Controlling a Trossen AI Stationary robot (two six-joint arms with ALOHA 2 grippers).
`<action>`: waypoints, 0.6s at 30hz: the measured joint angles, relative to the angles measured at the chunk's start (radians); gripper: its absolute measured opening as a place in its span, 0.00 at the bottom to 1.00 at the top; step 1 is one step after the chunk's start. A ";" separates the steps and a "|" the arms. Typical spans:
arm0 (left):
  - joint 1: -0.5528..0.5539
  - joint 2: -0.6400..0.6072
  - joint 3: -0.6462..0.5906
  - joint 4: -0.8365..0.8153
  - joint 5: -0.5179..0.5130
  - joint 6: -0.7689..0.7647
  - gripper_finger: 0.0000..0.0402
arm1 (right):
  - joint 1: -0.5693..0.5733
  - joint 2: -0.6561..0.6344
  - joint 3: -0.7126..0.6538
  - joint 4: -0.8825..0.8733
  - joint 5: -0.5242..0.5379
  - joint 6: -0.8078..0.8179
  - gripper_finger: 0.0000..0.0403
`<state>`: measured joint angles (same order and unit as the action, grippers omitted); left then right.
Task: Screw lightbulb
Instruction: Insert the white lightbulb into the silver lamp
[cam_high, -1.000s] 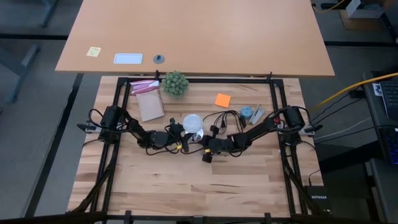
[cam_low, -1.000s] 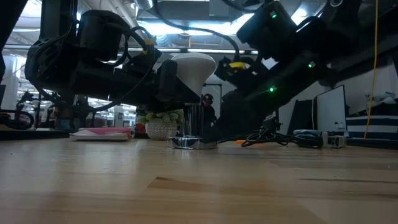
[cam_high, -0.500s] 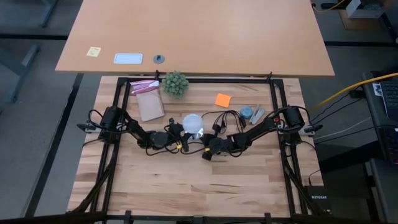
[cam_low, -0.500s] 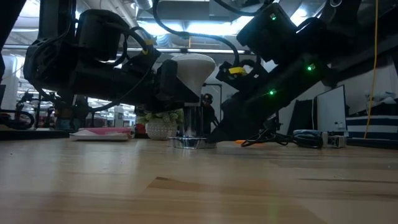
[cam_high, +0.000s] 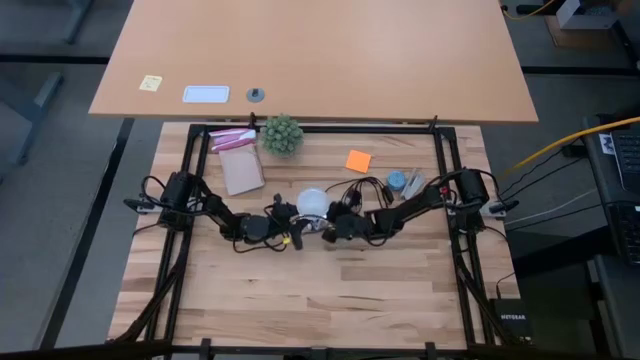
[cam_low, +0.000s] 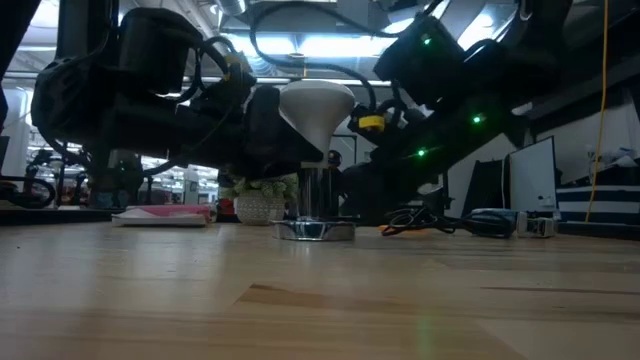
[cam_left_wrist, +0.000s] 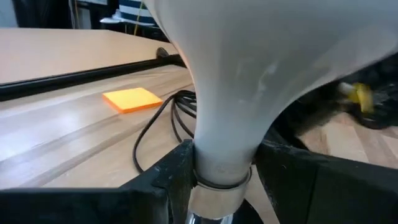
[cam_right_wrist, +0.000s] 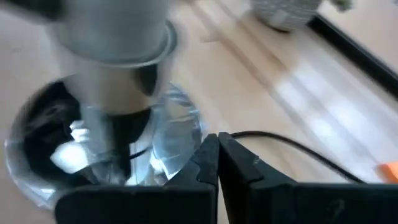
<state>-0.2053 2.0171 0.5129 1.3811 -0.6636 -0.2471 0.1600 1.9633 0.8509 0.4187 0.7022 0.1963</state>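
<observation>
The lightbulb (cam_high: 313, 203), a frosted white globe, stands upright with its silvery screw end (cam_low: 318, 195) down in the middle of the round socket disc (cam_low: 316, 230). The disc lies flat on the table. My left gripper (cam_left_wrist: 221, 171) reaches in from the table's left and is shut on the bulb. My right gripper (cam_right_wrist: 216, 152), shut with nothing between its fingers, slants down from the table's right. Its tips are at the socket disc's rim (cam_right_wrist: 189, 134). My left gripper pinches the bulb's narrow neck (cam_left_wrist: 217, 155), just above the metal end, between its two fingers (cam_left_wrist: 177, 171). The fingers come in about level from the table's left. The bulb stands upright, globe up, with its screw end down in the socket. My right gripper has its shut fingertips (cam_right_wrist: 208, 146) right beside the socket disc's rim; I cannot tell whether they touch it.
A black cord (cam_high: 365, 190) loops behind the socket toward the right arm. An orange sticky note (cam_high: 358, 160), a spiky green ball plant (cam_high: 282, 133), a brown card with a pink packet (cam_high: 238, 165) and small blue items (cam_high: 400, 180) lie toward the far edge.
My right gripper, still shut, has swung its fingers from the near side toward the far edge, in to the socket disc beside the bulb. The bulb stays upright over the socket in my left gripper.
</observation>
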 joint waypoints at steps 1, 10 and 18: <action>0.000 0.000 0.000 0.000 -0.002 0.000 0.38 | 0.001 0.000 0.000 -0.001 0.005 0.000 0.02; 0.002 0.000 0.000 -0.003 -0.019 0.008 0.38 | 0.006 -0.001 0.000 -0.003 -0.003 -0.029 0.02; 0.004 0.000 0.000 -0.002 -0.032 0.011 0.38 | 0.041 -0.065 0.000 -0.011 -0.007 -0.077 0.02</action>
<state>-0.2016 2.0171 0.5125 1.3788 -0.6960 -0.2363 0.2014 1.8986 0.8508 0.4075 0.6956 0.1193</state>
